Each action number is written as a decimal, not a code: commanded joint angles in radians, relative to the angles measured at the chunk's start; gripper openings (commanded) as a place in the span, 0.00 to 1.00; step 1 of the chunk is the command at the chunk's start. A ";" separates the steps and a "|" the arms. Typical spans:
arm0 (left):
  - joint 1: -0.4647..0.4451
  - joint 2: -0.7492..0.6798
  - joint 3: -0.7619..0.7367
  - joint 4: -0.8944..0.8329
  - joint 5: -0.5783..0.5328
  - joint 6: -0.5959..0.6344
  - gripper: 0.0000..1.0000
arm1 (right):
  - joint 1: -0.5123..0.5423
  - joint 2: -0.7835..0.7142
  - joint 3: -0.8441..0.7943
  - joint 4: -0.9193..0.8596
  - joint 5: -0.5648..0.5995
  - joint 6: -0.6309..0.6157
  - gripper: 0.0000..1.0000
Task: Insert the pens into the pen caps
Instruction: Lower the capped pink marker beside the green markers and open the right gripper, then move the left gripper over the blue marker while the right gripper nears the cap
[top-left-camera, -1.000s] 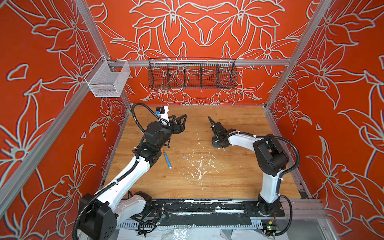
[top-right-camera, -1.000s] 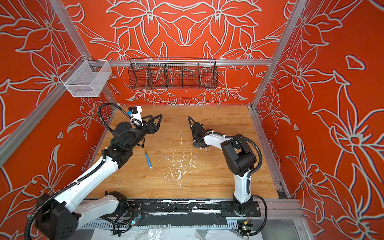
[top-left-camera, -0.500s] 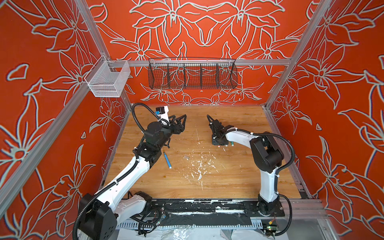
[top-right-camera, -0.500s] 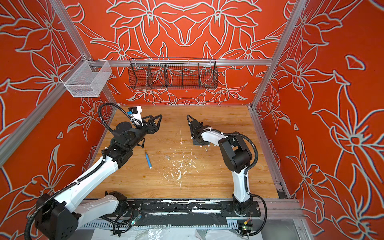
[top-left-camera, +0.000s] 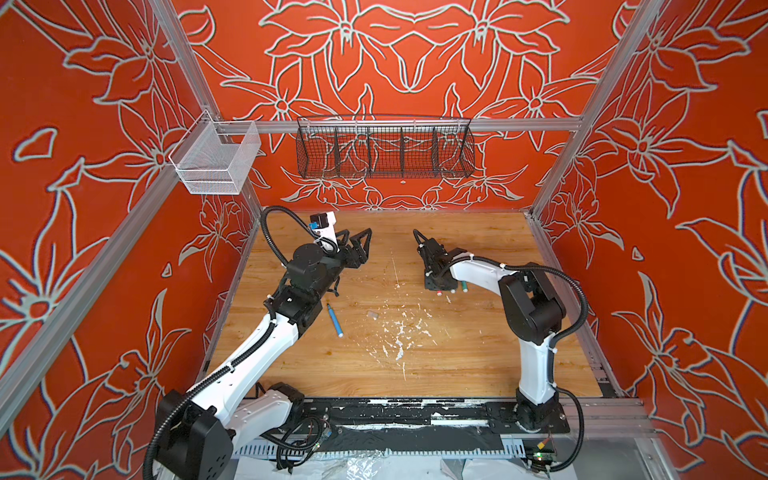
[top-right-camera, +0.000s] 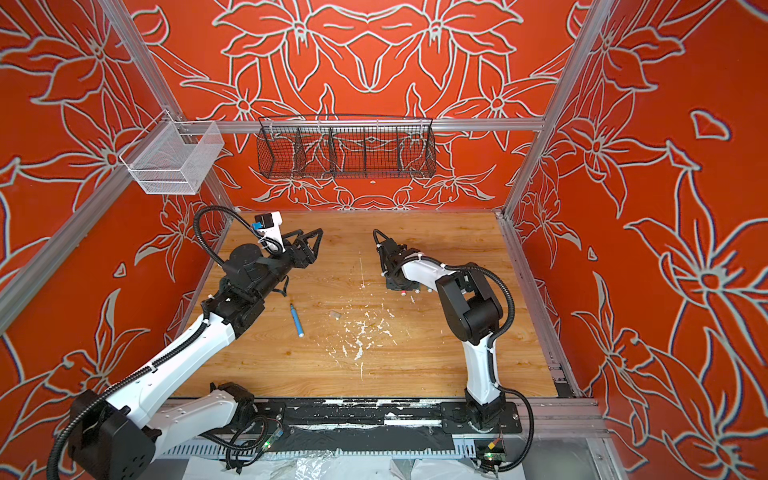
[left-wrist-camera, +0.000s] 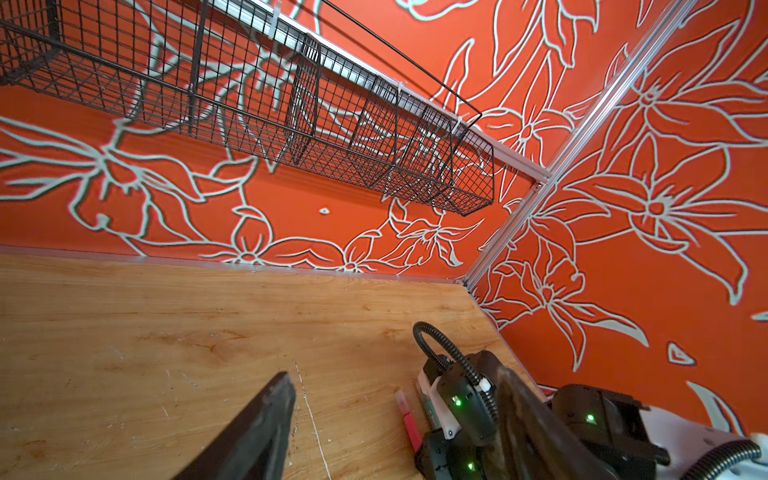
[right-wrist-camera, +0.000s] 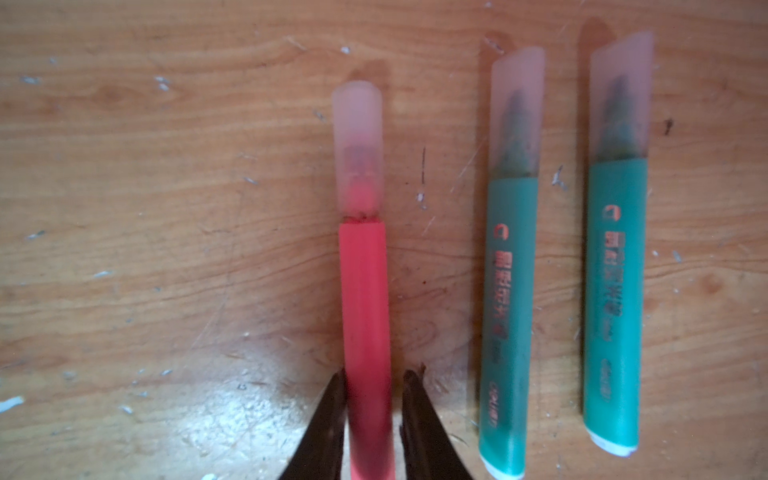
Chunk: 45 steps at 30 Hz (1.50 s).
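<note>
**Three of four capped, blue pen left**

Right wrist view: the red pen (right-wrist-camera: 365, 299) lies flat on the table (top-left-camera: 457, 353) with a cap (right-wrist-camera: 358, 141) over its tip. A dark seam shows where the cap meets the barrel, and I can't tell if it's pushed fully home. Beside it, not touching, lie two green pens (right-wrist-camera: 509, 316), parallel to it. Each wears its cap, and the dark tip shows through. I count those three as done. In both top views this group sits right of centre at mid-depth, mostly hidden under my right wrist. Only the pens' back ends peek out on the near side.

Right gripper (right-wrist-camera: 374, 376): the jaws straddle the red barrel toward its back end, narrowly parted. One jaw looks to be against the barrel. The other shows a sliver of wood between it and the barrel, so I read it as not pinching. The pen rests on the wood.

Left gripper (top-left-camera: 358, 232): spread wide, empty, up over the far-left of the table, well apart from any pen.

Left to do: the blue pen (top-left-camera: 334, 320) is bare, left of centre and nearer than the left gripper, dark tip pointing far. The loose cap (top-left-camera: 372, 314) lies near it on the right, not touching. My judgement: pick up both, one insertion, and the task is finished.
</note>
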 joint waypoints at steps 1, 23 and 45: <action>0.002 -0.021 0.021 0.005 -0.013 0.013 0.75 | 0.003 0.003 -0.005 -0.101 0.008 0.015 0.30; 0.001 -0.012 0.083 -0.311 -0.215 -0.038 0.74 | 0.085 -0.410 0.096 -0.137 -0.142 -0.174 0.41; 0.002 0.052 -0.120 -0.984 -0.338 -0.580 0.65 | 0.304 -0.268 0.049 0.072 -0.388 -0.333 0.35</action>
